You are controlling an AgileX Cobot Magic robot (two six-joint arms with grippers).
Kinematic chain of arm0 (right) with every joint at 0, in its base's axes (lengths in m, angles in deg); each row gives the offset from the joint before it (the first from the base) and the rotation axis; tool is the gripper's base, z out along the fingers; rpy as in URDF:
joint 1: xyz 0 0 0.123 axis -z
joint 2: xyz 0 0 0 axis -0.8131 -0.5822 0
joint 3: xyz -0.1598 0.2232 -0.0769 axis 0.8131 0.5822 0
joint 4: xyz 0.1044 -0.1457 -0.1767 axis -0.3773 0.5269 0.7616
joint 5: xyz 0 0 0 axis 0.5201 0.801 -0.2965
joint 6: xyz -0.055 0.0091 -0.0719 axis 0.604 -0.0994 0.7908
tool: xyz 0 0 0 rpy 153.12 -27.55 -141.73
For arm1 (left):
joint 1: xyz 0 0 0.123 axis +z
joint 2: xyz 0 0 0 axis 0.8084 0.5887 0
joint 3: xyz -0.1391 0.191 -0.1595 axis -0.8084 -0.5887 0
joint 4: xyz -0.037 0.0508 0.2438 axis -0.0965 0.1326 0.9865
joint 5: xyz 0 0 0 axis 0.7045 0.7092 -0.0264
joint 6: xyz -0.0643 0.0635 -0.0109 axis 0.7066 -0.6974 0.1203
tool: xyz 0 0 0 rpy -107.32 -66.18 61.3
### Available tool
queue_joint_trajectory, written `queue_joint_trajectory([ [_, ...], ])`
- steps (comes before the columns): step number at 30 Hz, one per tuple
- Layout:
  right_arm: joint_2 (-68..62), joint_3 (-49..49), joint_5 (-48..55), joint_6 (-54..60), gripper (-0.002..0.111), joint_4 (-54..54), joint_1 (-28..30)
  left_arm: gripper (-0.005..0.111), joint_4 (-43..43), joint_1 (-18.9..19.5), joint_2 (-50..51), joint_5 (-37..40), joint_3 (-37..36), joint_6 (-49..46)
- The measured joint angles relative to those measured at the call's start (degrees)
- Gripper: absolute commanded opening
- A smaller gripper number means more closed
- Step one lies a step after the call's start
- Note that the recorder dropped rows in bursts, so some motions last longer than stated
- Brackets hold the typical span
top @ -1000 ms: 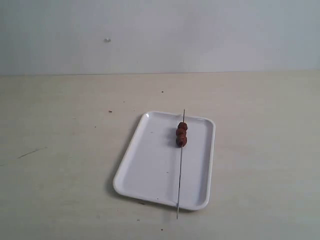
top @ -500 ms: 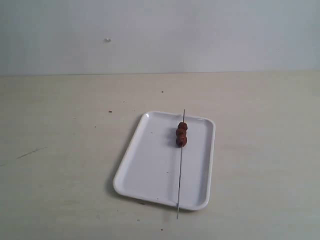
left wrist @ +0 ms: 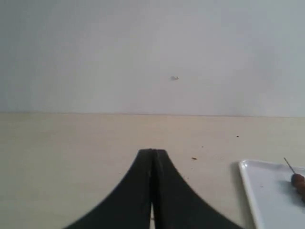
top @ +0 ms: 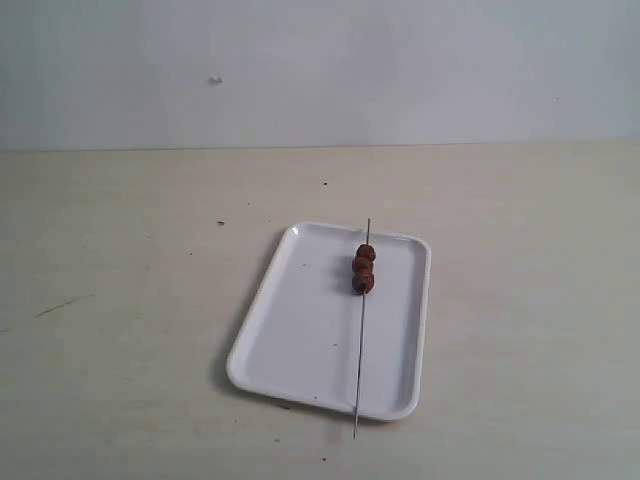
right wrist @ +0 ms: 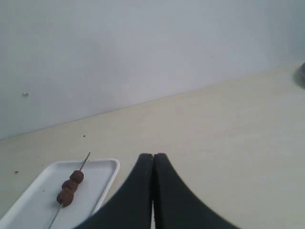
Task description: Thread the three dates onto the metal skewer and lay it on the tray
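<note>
The white tray (top: 300, 330) lies on the table in the exterior view. Across it, lengthwise, rests the thin metal skewer (top: 359, 350), its near tip past the tray's front rim. The three dates (top: 363, 269) sit threaded on it close to the far end. The right wrist view shows the tray (right wrist: 95, 186), skewer (right wrist: 86, 161) and dates (right wrist: 69, 186) well off to one side of my right gripper (right wrist: 153, 155), which is shut and empty. My left gripper (left wrist: 153, 151) is shut too, empty, with the tray's corner (left wrist: 267, 195) and one date (left wrist: 298, 180) far aside.
The pale table (top: 120, 300) spreads all round the tray, with a few small dark specks (top: 220, 223). A plain light wall (top: 320, 70) stands behind. Neither arm shows in the exterior view.
</note>
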Motion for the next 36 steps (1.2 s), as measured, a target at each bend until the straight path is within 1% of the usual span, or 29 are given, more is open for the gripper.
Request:
queue_joint_trajectory([
  [1,0.0,0.0,0.0,0.0,0.0,0.0,0.0,0.0,2.16,0.0,-1.05,-2.38,-2.33,0.59],
  [2,0.0,0.0,0.0,0.0,0.0,0.0,0.0,0.0,2.79,0.0,-1.56,-3.47,-3.22,0.7],
  [7,0.0,0.0,0.0,0.0,0.0,0.0,0.0,0.0,4.08,0.0,-5.43,-9.18,-8.85,1.24],
  [12,0.0,0.0,0.0,0.0,0.0,0.0,0.0,0.0,4.08,0.0,-10.24,-11.01,-14.87,4.43],
  [14,0.0,0.0,0.0,0.0,0.0,0.0,0.0,0.0,4.08,0.0,-11.45,-10.01,-15.45,4.65],
  [16,0.0,0.0,0.0,0.0,0.0,0.0,0.0,0.0,4.08,0.0,-12.19,-6.54,-15.45,4.65],
  [19,0.0,0.0,0.0,0.0,0.0,0.0,0.0,0.0,4.08,0.0,-12.32,-3.75,-15.45,4.65],
  [36,0.0,0.0,0.0,0.11,0.0,0.0,0.0,0.0,4.08,0.0,-12.32,-3.04,-15.45,4.65],
])
